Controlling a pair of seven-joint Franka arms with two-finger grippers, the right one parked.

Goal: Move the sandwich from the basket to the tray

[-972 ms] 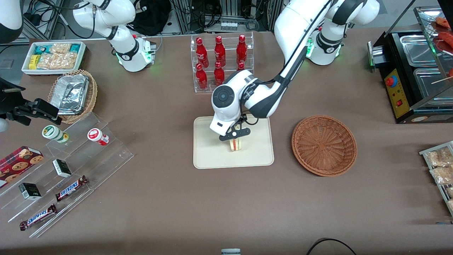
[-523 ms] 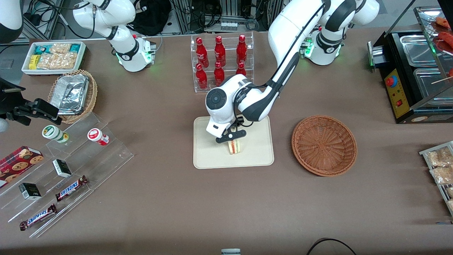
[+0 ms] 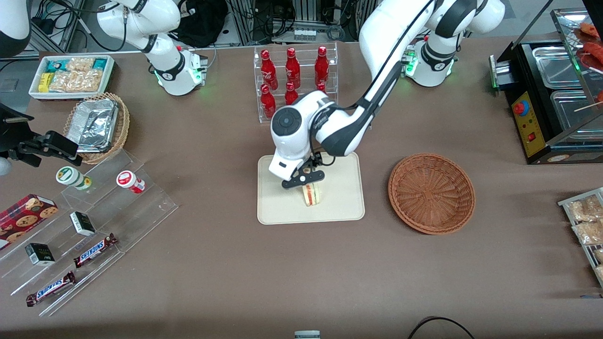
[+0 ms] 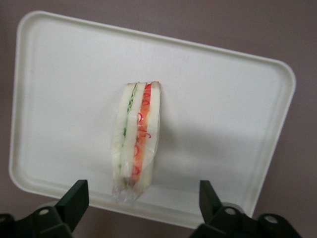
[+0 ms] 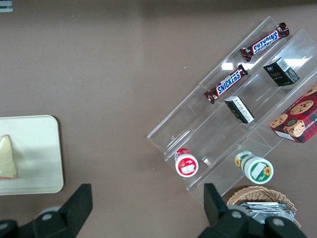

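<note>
The sandwich (image 3: 311, 194) stands on edge on the cream tray (image 3: 339, 207), its red and green filling showing; it also shows in the left wrist view (image 4: 136, 139) on the tray (image 4: 223, 99) and in the right wrist view (image 5: 7, 157). My left gripper (image 3: 304, 179) hangs just above the sandwich, open and empty, its fingers (image 4: 74, 198) wide apart and clear of the sandwich. The reddish-brown basket (image 3: 431, 192) sits empty beside the tray, toward the working arm's end of the table.
A clear rack of red bottles (image 3: 293, 77) stands farther from the front camera than the tray. A stepped clear display with snack bars (image 3: 94, 249) and cups (image 3: 129, 181) lies toward the parked arm's end. A black food warmer (image 3: 551, 94) stands at the working arm's end.
The gripper has risen off the sandwich and drifted a little toward the parked arm's end. The sandwich stays on the tray.
</note>
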